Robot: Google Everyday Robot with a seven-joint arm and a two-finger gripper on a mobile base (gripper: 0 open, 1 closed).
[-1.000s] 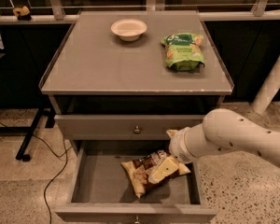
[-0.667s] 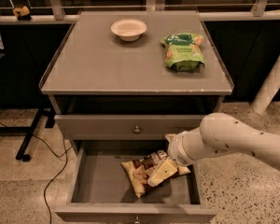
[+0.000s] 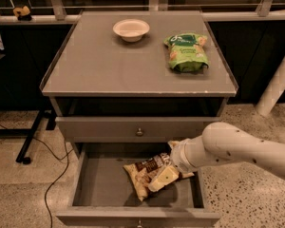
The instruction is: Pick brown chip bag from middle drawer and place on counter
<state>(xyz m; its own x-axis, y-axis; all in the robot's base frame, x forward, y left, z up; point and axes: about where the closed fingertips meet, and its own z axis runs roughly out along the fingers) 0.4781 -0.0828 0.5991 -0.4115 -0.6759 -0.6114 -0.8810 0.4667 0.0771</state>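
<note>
The brown chip bag (image 3: 143,172) lies crumpled on the grey floor of the open middle drawer (image 3: 99,185), right of its centre. My gripper (image 3: 165,175) reaches in from the right on a white arm and sits right on the bag's right half, hiding that end. Above, the counter (image 3: 109,65) is the cabinet's flat grey top.
On the counter stand a white bowl (image 3: 131,29) at the back and a green snack bag (image 3: 186,51) at the right. A shut drawer front with a round knob (image 3: 139,132) sits above the open drawer. A black cable (image 3: 57,175) and a stand leg (image 3: 28,141) lie left; a white post (image 3: 275,84) stands right.
My arm has shifted slightly downward over the drawer. The brown chip bag stays in about the same spot.
</note>
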